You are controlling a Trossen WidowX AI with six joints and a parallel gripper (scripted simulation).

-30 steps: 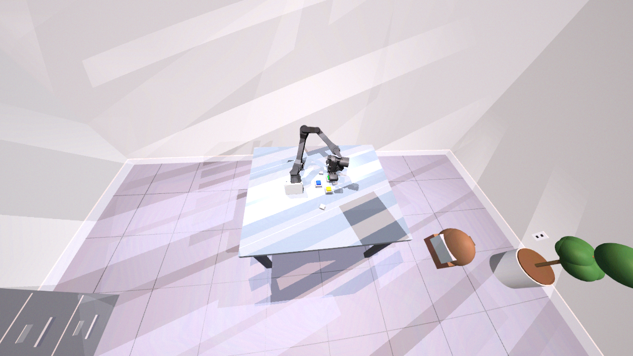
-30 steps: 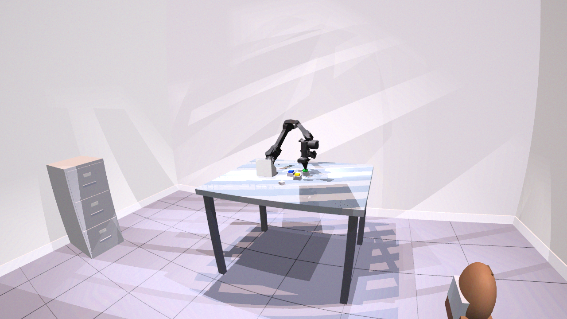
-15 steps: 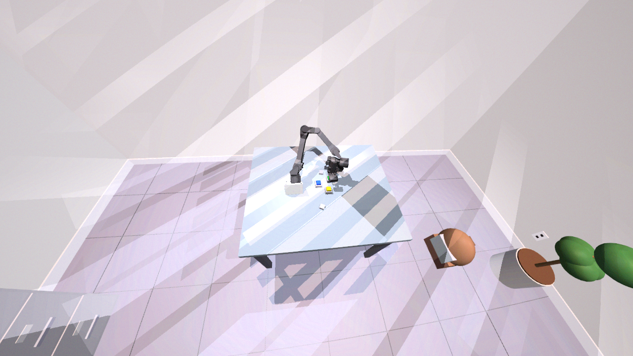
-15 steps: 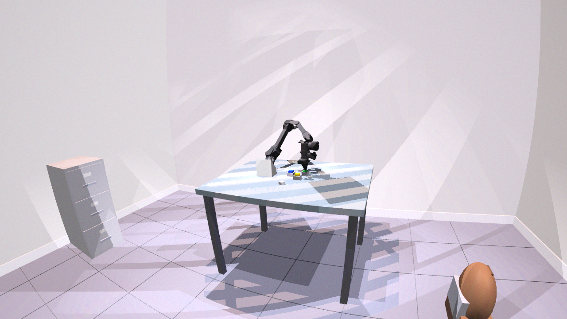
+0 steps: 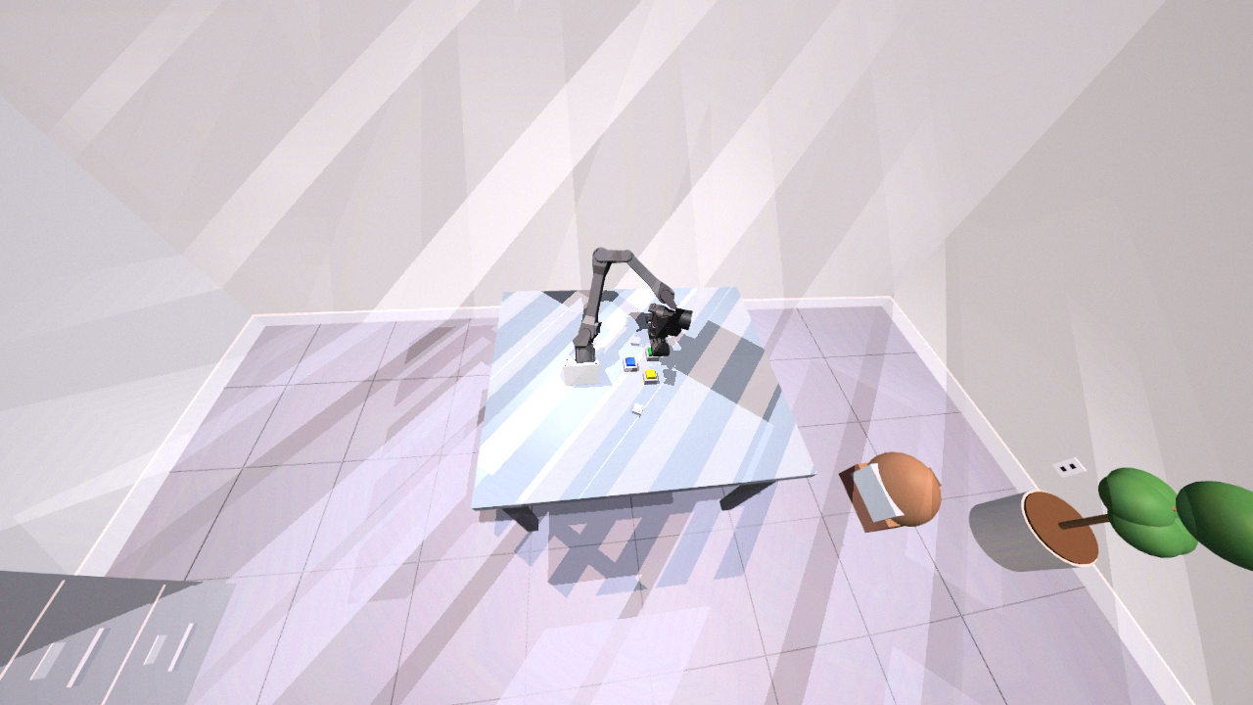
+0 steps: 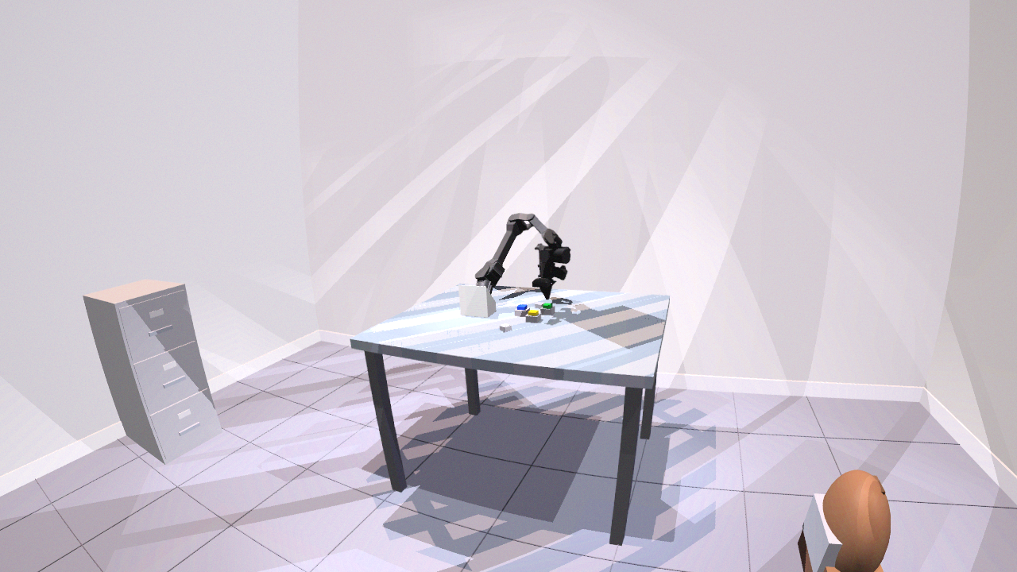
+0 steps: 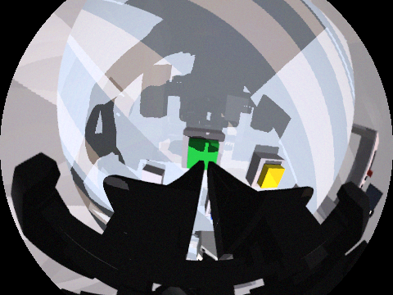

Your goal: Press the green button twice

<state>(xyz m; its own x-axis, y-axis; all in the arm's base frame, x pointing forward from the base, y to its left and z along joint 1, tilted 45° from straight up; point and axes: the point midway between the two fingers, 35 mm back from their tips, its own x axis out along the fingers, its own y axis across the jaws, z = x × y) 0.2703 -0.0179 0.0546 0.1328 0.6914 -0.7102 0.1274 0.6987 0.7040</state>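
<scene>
The claw (image 7: 203,166) is clenched almost fully, with only a thin slit between its two dark fingers, and nothing is held in it. It is pointed straight down, and in the wrist view its tips are lined up on the near edge of the green button (image 7: 203,152). In the exterior view the tips are seen a little above the button, apart from it rather than pressed into it; whether the button's cap is up or down cannot be told at this size.

Just beside the green button, a yellow button (image 7: 271,176) is set on its own grey base, and a blue button (image 6: 522,307) is placed further toward the arm's white base (image 6: 476,300). Two small pale blocks (image 6: 505,327) are scattered on the counter (image 6: 497,355) near the buttons, neither touched by the claw.

How many of the two presses have been made cannot be read from these views. At least one descent onto the green button is judged to remain, followed by a release.
</scene>
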